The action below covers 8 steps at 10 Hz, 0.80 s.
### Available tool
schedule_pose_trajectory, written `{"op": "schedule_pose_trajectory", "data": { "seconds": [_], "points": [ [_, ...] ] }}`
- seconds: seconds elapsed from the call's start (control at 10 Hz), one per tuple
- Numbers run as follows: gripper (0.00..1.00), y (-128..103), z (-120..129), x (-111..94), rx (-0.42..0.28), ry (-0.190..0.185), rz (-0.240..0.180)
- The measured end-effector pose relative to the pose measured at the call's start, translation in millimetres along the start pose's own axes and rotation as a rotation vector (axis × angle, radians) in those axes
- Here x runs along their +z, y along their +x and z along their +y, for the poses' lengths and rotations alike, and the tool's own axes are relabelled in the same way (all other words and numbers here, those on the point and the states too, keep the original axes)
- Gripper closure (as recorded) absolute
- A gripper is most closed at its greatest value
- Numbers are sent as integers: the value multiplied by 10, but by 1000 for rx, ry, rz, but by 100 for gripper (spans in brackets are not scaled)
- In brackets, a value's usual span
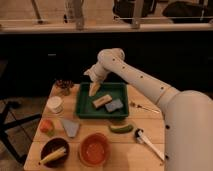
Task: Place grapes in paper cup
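Nearest, at table (152,122) front edge: dark bowl (54,150) with something yellow in it, orange bowl (95,150) beside it, white utensil (148,143) front right. Next row: orange-red fruit (46,126), grey wedge (71,128), green vegetable (121,128). Paper cup (54,104) upright on the left side, just left of green tray (84,114); cup's inside not visible. Tray holds tan block (101,101) and blue-grey sponge (114,105). Grapes (63,86) sit at back left corner of table, behind cup, outside it, just left of the tray's back corner. Gripper (94,89) points down over the tray's back left part, right of grapes and apart from them; its grip state can't be told
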Motion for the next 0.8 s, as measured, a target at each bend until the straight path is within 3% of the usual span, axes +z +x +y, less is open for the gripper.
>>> {"op": "schedule_pose_trajectory", "data": {
  "seconds": [0.2,0.5,0.8],
  "points": [
    [20,-149,-166,157,-30,0,-10],
    [20,-340,-525,409,-57,31,-30],
    [20,-455,-692,556,-61,66,-36]
  ]
}}
